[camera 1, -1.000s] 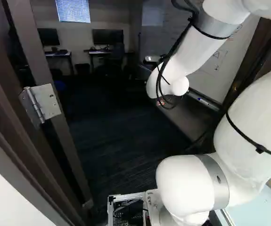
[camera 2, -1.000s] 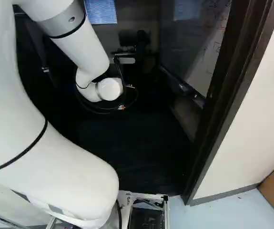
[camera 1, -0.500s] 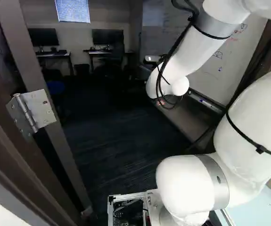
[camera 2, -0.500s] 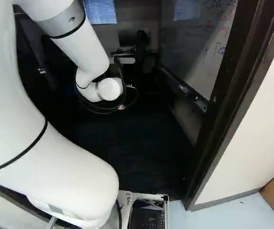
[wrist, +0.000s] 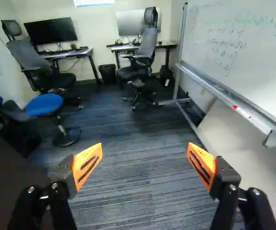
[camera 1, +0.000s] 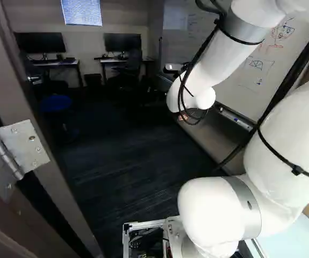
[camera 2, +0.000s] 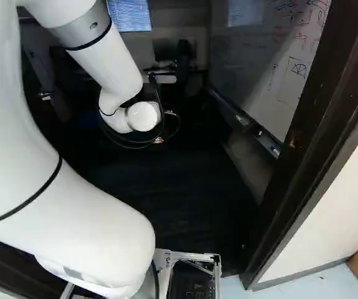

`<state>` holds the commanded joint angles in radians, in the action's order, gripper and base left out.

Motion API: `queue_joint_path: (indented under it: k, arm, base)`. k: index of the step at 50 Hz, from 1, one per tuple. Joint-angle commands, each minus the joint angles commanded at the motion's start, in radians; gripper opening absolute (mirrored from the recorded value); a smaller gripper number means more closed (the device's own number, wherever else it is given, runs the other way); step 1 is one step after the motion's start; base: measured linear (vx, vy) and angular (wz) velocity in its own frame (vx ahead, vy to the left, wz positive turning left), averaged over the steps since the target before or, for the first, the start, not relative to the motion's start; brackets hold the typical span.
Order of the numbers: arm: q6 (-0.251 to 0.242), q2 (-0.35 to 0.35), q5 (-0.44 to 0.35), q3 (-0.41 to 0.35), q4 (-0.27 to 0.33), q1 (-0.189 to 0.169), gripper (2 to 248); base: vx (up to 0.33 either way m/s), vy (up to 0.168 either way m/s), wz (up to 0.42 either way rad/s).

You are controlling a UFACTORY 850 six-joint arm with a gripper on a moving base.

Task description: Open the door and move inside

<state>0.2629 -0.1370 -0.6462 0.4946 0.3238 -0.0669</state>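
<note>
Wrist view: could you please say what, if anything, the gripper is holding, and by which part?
Nothing is held: the gripper is open, with only carpet showing between its orange pads.

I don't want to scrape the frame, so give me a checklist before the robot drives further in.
1. Doorway open: ok, carpet shows beyond the door frame.
2. Tool empty: ok, fingers apart, nothing between.
3. Carpet just ahead of the tool unobstructed: ok.
4. Blue stool off the straight line ahead: ok, it's to one side.
5. Base clears the hinge side: cannot tell.
6. Raised arm clears the frame: cannot tell.
</note>
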Motion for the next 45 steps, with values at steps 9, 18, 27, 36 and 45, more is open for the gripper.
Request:
queue_joint_path:
  k: [9,18,27,36,45]
  arm:
    - [0.0,0.0,0.0,0.0,0.0,0.0,247]
    - [0.0,0.0,0.0,0.0,0.0,0.0,247]
    - [0.0,0.0,0.0,0.0,0.0,0.0,247]
    - [0.0,0.0,0.0,0.0,0.0,0.0,247]
    - [0.0,0.0,0.0,0.0,0.0,0.0,247]
  base:
    - [0.157,-0.011,0.004]
    - [0.166,0.002,-0.019]
    - [0.196,0.006,-0.018]
    - [0.18,0.022,-0.02]
    - [0.202,-0.002,0.001]
